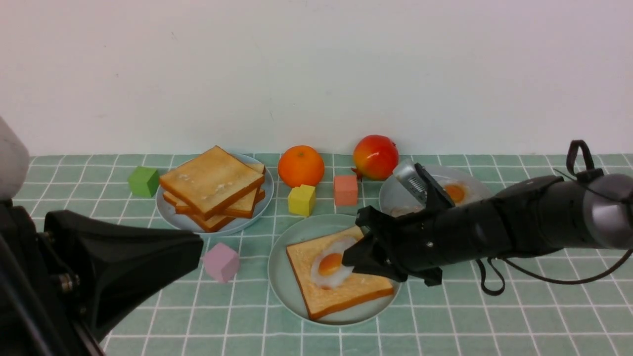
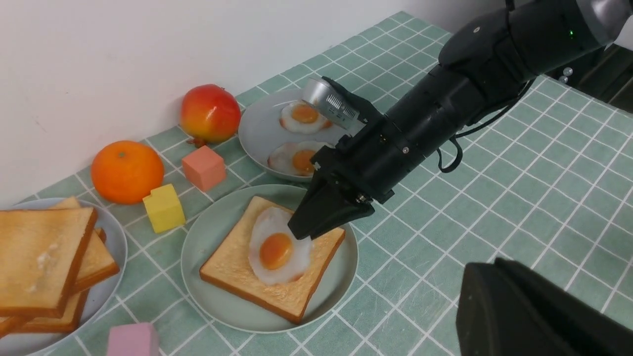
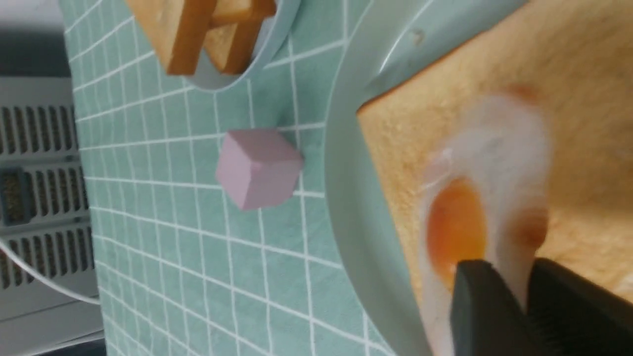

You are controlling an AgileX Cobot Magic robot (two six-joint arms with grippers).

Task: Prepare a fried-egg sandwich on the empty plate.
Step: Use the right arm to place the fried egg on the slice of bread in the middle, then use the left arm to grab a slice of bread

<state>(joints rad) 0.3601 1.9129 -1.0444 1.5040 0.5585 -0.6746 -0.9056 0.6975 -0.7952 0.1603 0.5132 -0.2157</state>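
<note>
The mint-green plate (image 1: 282, 252) sits at the centre front. One golden toast slice (image 1: 341, 294) lies on it, with a white fried egg (image 1: 329, 264) with an orange yolk on top. My right gripper (image 1: 348, 259) reaches in from the right and is shut on the egg's near edge; the white shows between its fingers in the right wrist view (image 3: 526, 282). My left gripper (image 1: 200, 247) is shut and empty, low at the front left, apart from the plate. It also shows in the left wrist view (image 2: 470, 277).
A pale plate (image 1: 257, 210) with a stack of toast slices (image 1: 212, 183) stands back left. A pale plate (image 1: 395, 198) with fried eggs (image 1: 455, 192) stands back right. An orange (image 1: 300, 165), a red fruit (image 1: 376, 156) and green (image 1: 143, 181), yellow (image 1: 301, 200), salmon (image 1: 345, 190) and pink (image 1: 221, 262) cubes surround them.
</note>
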